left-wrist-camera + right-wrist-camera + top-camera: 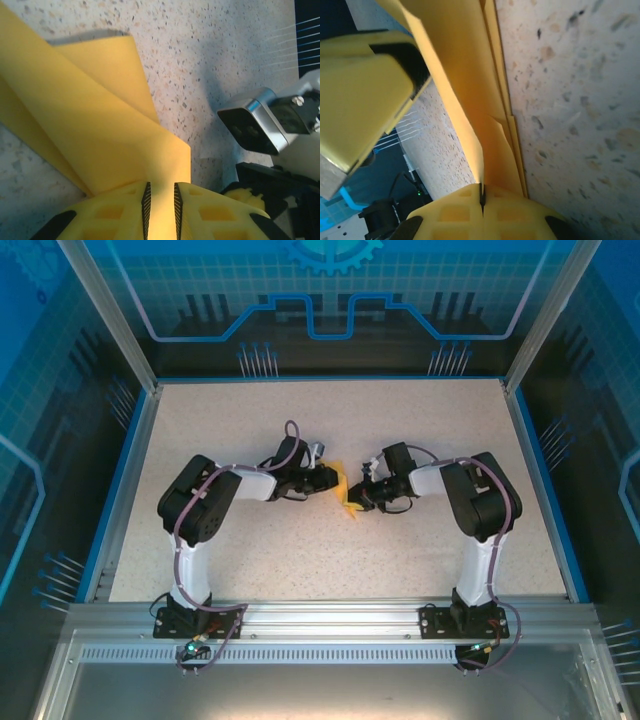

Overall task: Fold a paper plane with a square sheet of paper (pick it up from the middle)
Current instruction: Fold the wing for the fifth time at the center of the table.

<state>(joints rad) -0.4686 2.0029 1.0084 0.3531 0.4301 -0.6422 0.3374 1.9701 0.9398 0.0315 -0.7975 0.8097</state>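
Note:
The orange-yellow square sheet of paper (346, 490), creased into layered folds, is held by my right gripper only, low over the tabletop at mid-table. My left gripper (334, 480) comes at it from the left. In the left wrist view the folded paper (100, 125) runs through the gap of my left gripper (160, 210), whose jaws stand a little apart. My right gripper (362, 496) meets it from the right. In the right wrist view my right gripper (481, 199) is shut, pinching an edge of the paper (470, 90), whose layers fan out above the pads.
The speckled tabletop (330, 560) is bounded by a blue rim (130, 470) and see-through walls. The right arm's wrist camera (255, 125) sits close to the right of the left jaws. One finger of the left gripper (365, 90) looms at the upper left of the right wrist view.

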